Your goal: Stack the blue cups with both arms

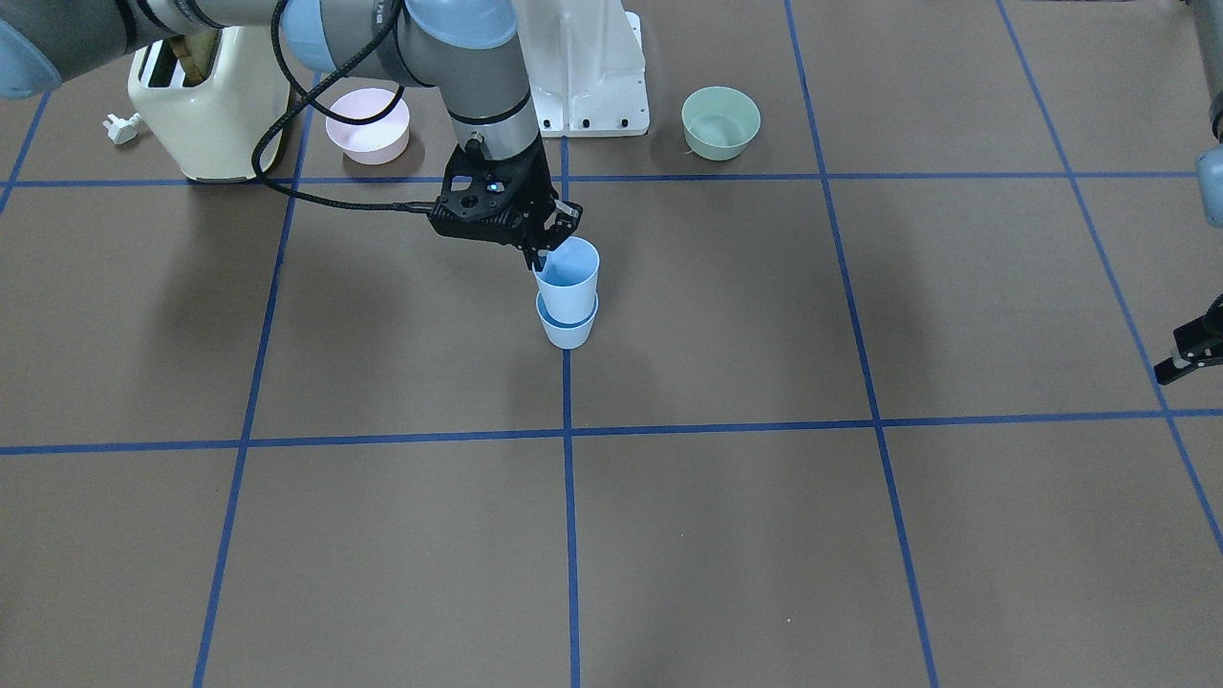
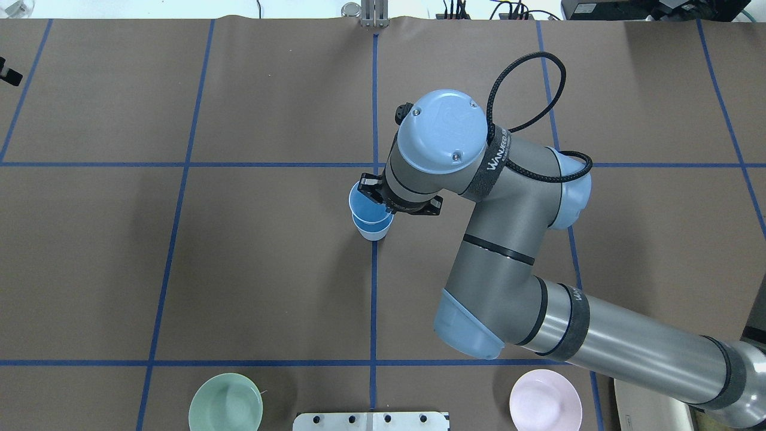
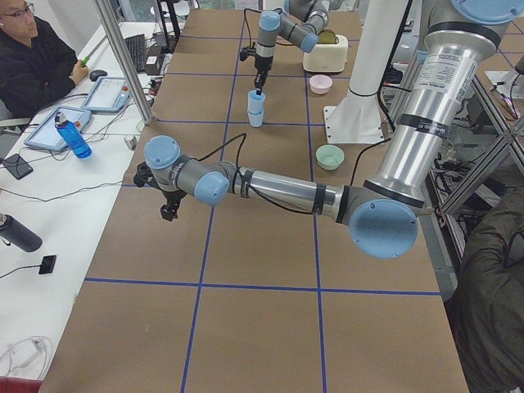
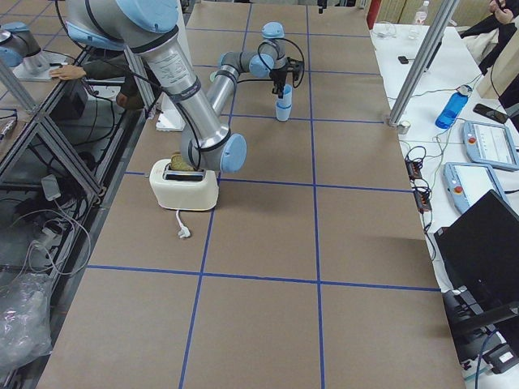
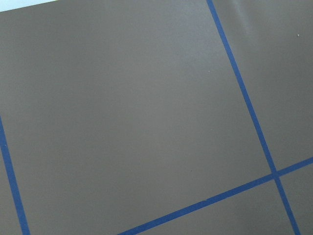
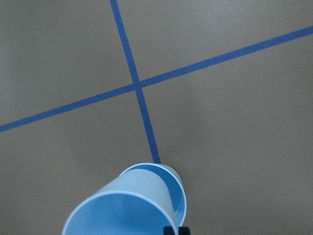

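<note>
Two light-blue cups stand at the table's middle on a blue tape line. The upper cup [image 1: 570, 275] sits slightly tilted, partly down in the lower cup [image 1: 568, 331], which stands on the table. My right gripper [image 1: 541, 256] is shut on the upper cup's rim, one finger inside it. The right wrist view shows the upper cup [image 6: 122, 210] in front of the lower cup's rim [image 6: 178, 183]. My left gripper [image 1: 1188, 355] is far off at the table's side, over bare table. I cannot tell its state.
A cream toaster [image 1: 205, 105] with its plug [image 1: 121, 127], a pink bowl [image 1: 368, 124], the white base mount [image 1: 588, 67] and a pale green bowl [image 1: 719, 121] stand along the robot's edge. Blue tape lines grid the brown table.
</note>
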Controlling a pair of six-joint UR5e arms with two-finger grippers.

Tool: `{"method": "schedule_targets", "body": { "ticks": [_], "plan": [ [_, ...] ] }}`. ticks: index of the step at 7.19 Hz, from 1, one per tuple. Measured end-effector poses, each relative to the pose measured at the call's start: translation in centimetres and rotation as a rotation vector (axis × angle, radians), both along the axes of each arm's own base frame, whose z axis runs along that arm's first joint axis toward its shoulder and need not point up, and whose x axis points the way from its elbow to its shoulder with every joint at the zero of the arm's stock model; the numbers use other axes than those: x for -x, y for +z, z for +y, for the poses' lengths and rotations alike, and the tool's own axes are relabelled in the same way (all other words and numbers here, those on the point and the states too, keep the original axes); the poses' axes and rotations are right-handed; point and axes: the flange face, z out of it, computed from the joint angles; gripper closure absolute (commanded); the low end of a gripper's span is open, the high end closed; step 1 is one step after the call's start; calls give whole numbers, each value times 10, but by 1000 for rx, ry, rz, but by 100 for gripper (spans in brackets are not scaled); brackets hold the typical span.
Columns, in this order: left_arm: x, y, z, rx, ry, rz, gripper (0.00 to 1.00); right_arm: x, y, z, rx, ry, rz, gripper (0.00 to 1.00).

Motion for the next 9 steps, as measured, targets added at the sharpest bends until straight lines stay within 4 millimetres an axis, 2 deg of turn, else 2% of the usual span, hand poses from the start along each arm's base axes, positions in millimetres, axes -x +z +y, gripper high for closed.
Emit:
{"method": "schedule_targets", "body": {
  "ticks": [1,2,3,7,8,9],
  "plan": [
    [0,0,0,0,0,0,2,1,0,1,-3,3,1,100],
    [0,0,0,0,0,0,2,1,0,1,-7,6,3,80],
    [0,0,0,1,0,0,2,2,0,2,-10,6,3,1],
    [0,1,0,1,0,1,2,-4,-1,-4,-28,5,1,0],
    [0,1,0,1,1,2,2,-18,-3,-17,-48,-1,-4,0],
    [0,1,0,1,2,3,2,-45,-4,-41,-65,-20,-16,0]
  ]
}}
